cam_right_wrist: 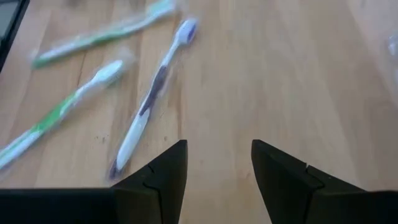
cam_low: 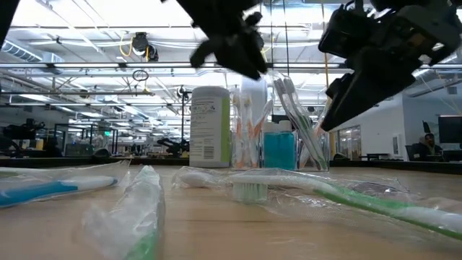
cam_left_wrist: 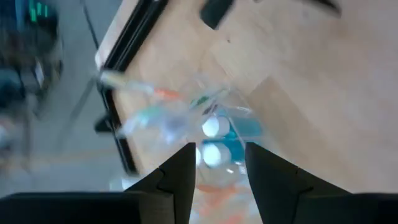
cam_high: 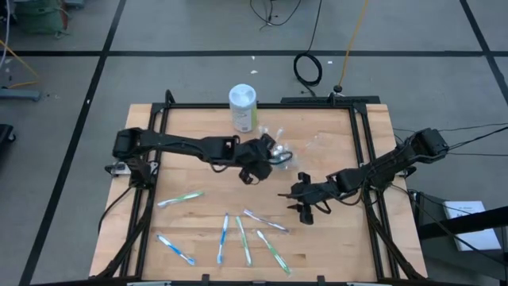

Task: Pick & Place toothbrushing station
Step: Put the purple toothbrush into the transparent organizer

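The clear plastic cup [cam_high: 279, 149] stands upright on its base on the wooden table, right of the middle toward the far edge. It holds wrapped toothbrushes [cam_low: 292, 108] and two small teal bottles with white caps. My left gripper [cam_high: 266, 159] hangs open just above and left of the cup. In the left wrist view the cup [cam_left_wrist: 227, 127] shows beyond the gap between the fingers [cam_left_wrist: 221, 149]. My right gripper [cam_high: 295, 202] hovers open over bare wood nearer the front, with nothing between its fingers [cam_right_wrist: 217, 149]. Several wrapped toothbrushes [cam_high: 244, 238] lie flat on the near half.
A white-lidded, green-labelled canister [cam_high: 243, 107] stands at the far edge, behind and left of the cup. Loose toothbrushes [cam_right_wrist: 152, 87] lie just ahead of my right gripper. A black frame [cam_high: 361, 151] borders the table. Bare wood lies at the right [cam_high: 333, 230].
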